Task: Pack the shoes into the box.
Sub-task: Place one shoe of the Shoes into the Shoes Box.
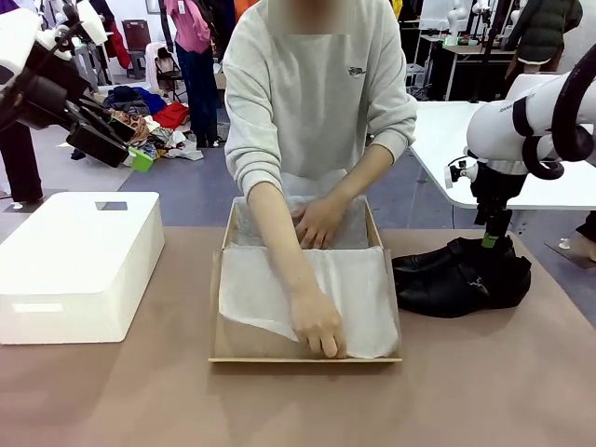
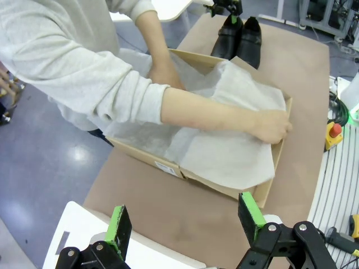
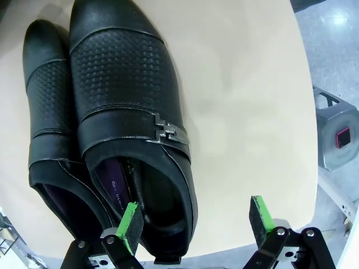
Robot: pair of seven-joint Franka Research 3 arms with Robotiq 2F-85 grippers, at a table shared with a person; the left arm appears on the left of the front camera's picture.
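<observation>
The shoes (image 1: pixel 461 275) sit right of the box (image 1: pixel 217 312), just beside it; the right gripper (image 3: pixel 195 208) hangs fully spread over their heels, holding nothing; the left gripper (image 2: pixel 185 213), equally spread, is empty.

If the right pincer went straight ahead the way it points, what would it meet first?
Probably the heel end of the buckled shoe: the open right pincer points down at its opening from close above.
</observation>
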